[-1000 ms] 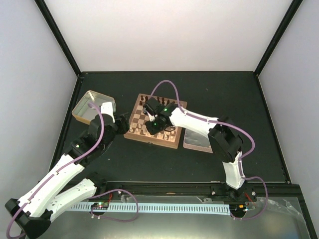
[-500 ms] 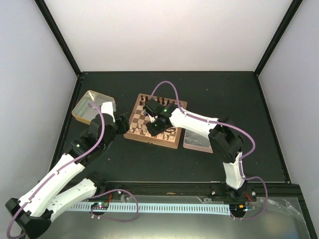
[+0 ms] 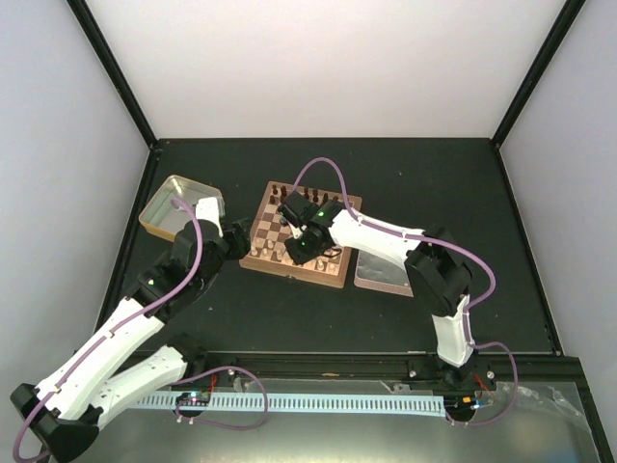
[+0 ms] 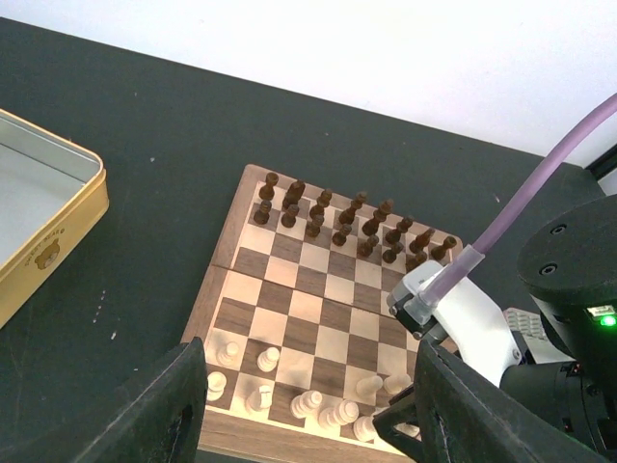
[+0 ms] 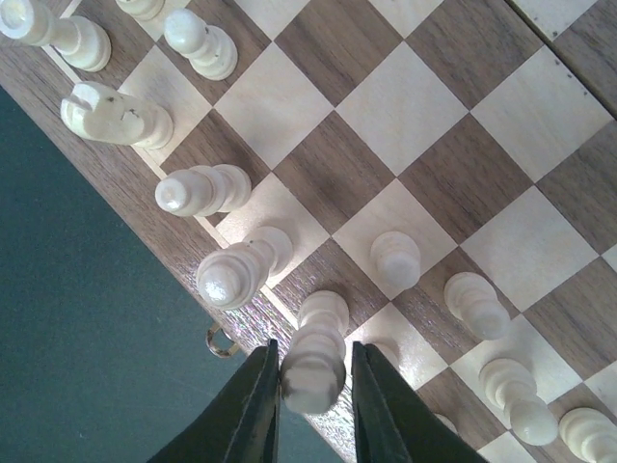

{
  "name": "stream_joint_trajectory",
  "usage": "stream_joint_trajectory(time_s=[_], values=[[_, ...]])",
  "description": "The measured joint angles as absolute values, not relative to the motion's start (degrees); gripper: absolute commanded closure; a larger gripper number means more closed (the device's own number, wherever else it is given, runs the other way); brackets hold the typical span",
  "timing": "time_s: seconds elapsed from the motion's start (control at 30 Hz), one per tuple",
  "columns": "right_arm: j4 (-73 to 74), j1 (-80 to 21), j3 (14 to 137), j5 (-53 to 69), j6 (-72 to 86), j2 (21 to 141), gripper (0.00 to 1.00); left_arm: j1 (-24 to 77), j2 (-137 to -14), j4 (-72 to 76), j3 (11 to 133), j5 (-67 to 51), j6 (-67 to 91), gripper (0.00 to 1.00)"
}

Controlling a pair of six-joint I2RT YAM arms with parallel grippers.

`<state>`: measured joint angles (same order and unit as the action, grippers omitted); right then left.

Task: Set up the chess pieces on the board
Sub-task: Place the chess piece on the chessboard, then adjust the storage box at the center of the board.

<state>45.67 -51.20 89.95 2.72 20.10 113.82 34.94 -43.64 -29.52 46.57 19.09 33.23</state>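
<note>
Your right gripper [image 5: 313,349] appears clamped on a tall light piece [image 5: 310,376], keeping it upright at a back-rank square on the board's [image 4: 299,307] near edge. The other light tan chess pieces [image 4: 318,410] are gathered there, facing the dark chessmen [image 4: 337,217]. The grip sits high on the head, probably so the fingers clear close neighbours. Your left gripper [image 4: 310,386], jaws spread wide and empty, hangs beside the board near the open tin [image 4: 58,207], likely leaving the working arm room.
</note>
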Motion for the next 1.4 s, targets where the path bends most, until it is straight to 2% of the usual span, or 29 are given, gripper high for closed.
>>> stream_joint_trajectory(time_s=[0.47,0.63,0.8,0.93,1.1,1.4], values=[[44.0,-51.2,89.8,2.1,21.6,113.2,0.67,34.9,-43.6,-29.5,46.6,19.0,33.2,0.39],[40.2,-49.8,85.1,0.7,23.3,106.6,0.6,34.9,-43.6,-29.5,46.6,18.2,33.2,0.39],[36.2,-43.6,76.6,-0.8,24.2,96.1,0.49,34.9,-43.7,-29.4,46.6,16.5,32.9,0.38],[34.3,-34.7,70.0,-2.2,22.3,91.9,0.41,34.9,-44.7,-28.3,46.6,14.3,31.9,0.38],[34.9,-26.2,66.1,-6.8,17.7,94.4,0.35,34.9,-46.2,-26.8,46.5,11.6,31.2,0.38],[35.7,-23.3,67.9,-10.9,12.1,99.9,0.34,34.8,-48.6,-25.9,46.6,9.1,30.9,0.38]])
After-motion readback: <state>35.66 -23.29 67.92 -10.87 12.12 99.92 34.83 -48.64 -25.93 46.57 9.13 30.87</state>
